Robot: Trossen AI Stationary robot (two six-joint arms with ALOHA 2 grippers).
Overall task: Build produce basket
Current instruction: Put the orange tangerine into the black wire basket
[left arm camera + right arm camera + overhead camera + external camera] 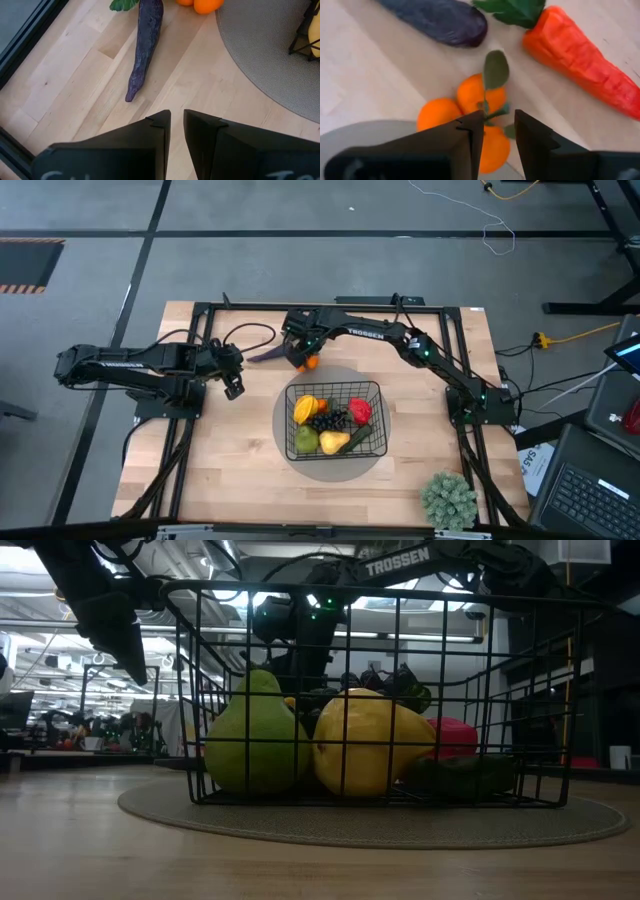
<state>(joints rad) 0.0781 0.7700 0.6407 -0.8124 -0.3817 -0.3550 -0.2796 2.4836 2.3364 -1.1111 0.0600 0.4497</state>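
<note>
The black wire basket [335, 387] stands on a grey round mat [285, 450]. It holds a green pear [255, 740], a yellow fruit [370, 750], dark grapes [328, 421], a red pepper [360, 411] and a cucumber [460, 775]. Beyond its far left corner, a cluster of tangerines [470, 95], a carrot [585, 65] and a purple eggplant [145, 45] lie on the table. My right gripper [499, 112] is just above the tangerines. It points steeply down and is narrowly open, one finger on each side of their leafy stem [492, 107]. My left gripper [177, 114] waits at the left, slightly open and empty. My right gripper comes at the tangerines' stem [495, 111] from above, one finger on each side of it. The fingers hide whether they touch the stem or the fruit below. The cluster lies on the table.
A bushy pale-green plant [450, 500] stands at the near right corner. A black frame [200, 310] runs around the tabletop. Bare wood lies near the left and near edges.
</note>
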